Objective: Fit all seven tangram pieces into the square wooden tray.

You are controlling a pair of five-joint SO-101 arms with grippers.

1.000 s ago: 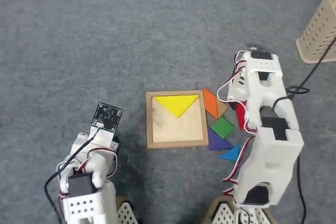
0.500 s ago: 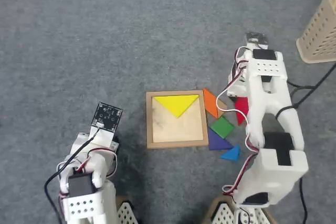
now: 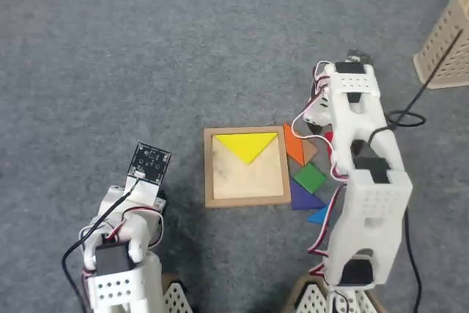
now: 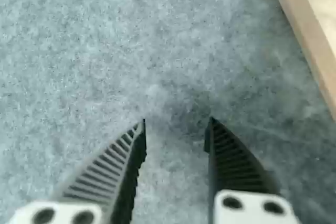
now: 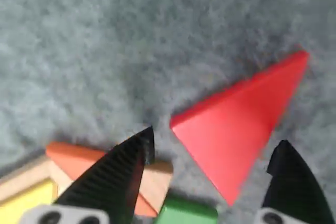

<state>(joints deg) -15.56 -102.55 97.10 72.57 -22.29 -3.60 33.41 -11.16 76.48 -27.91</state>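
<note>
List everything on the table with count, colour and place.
tray: one, wooden, mid-table
yellow triangle: one, yellow, inside tray
orange triangle: one, orange, beside tray
tan piece: one, tan, against the orange triangle
green square: one, green, beside tray
purple triangle: one, purple, beside tray
blue triangle: one, blue, past the purple triangle
red triangle: one, red, straddled by right gripper
bin: one, beige, far corner
mat: one, grey, covering table
left gripper: one, black, open over mat
right gripper: one, black, open
</note>
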